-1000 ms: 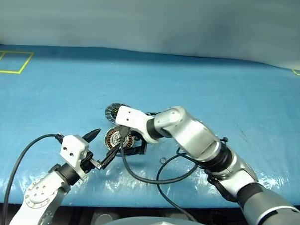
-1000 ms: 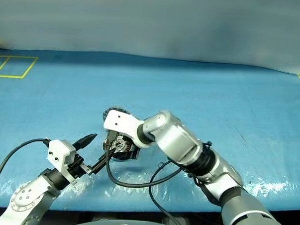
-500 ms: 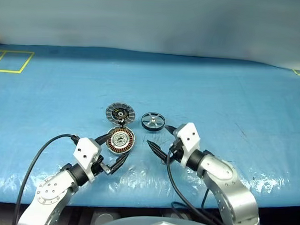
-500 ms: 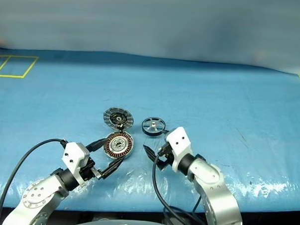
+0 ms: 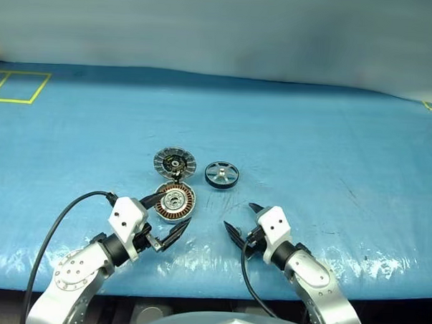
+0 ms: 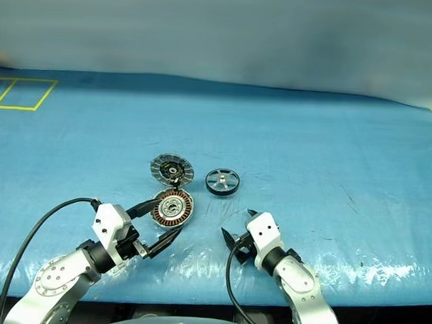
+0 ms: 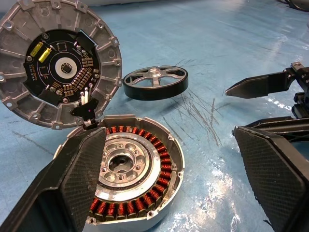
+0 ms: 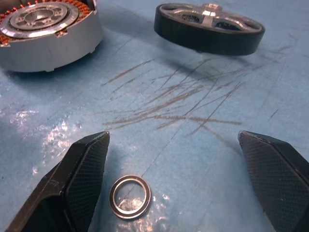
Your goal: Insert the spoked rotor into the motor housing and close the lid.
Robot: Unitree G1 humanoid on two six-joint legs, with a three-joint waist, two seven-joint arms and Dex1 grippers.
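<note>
The motor housing (image 5: pixel 175 203), a silver cup ringed with copper windings, lies open on the blue table. Its lid (image 5: pixel 174 162) lies just beyond it, joined at the far edge, with the segmented inner face and dark centre showing. The spoked rotor (image 5: pixel 221 174) rests flat to the right of the lid. My left gripper (image 5: pixel 165 217) is open at the housing's near-left side, one finger (image 7: pixel 82 179) overlapping its rim. My right gripper (image 5: pixel 240 217) is open and empty, low over the table, nearer than the rotor (image 8: pixel 210 26) and right of the housing (image 8: pixel 48 29).
A small metal ring (image 8: pixel 129 195) lies on the table between the right gripper's fingers (image 8: pixel 82 169). Scratch marks cross the blue cover (image 5: pixel 310 144) between it and the rotor. Yellow tape squares mark the far left (image 5: pixel 18 87) and far right corners.
My right arm has pulled back from over the housing, down toward the near right, uncovering the housing, lid and rotor. The left gripper edged slightly toward the housing.
</note>
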